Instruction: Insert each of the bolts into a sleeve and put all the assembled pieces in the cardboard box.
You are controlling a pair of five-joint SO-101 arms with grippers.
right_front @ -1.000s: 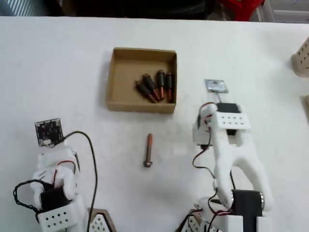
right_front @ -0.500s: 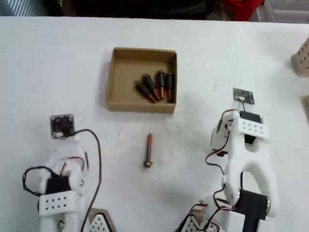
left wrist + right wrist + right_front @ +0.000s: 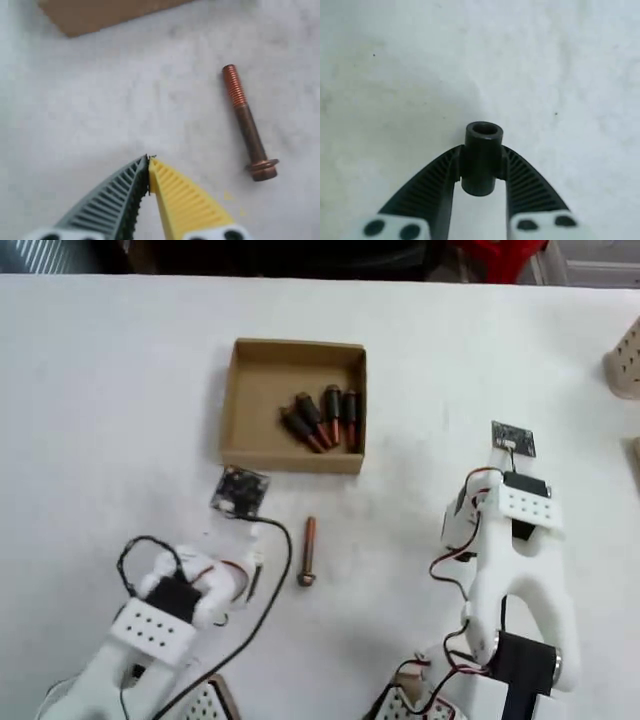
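A bare copper bolt (image 3: 308, 551) lies on the white table in front of the cardboard box (image 3: 255, 390). Several assembled bolt-and-sleeve pieces (image 3: 322, 420) lie inside the box. My left gripper (image 3: 149, 160) is shut with nothing in it, low over the table just left of the bolt (image 3: 250, 122); a corner of the box (image 3: 100, 12) lies beyond it. In the high view the left gripper (image 3: 255, 545) sits beside the bolt. My right gripper (image 3: 481, 150) is shut on a black sleeve (image 3: 481, 165), held with its hole outward, above bare table right of the box.
The right arm (image 3: 510, 530) stands over the table's right half. A beige perforated block (image 3: 625, 365) sits at the right edge. Perforated arm bases (image 3: 205, 702) are at the front edge. Open table lies between bolt and right arm.
The left arm has swung right from the table's left side to just beside the bolt. The right arm shifted right and slightly forward, then held almost still with the sleeve.
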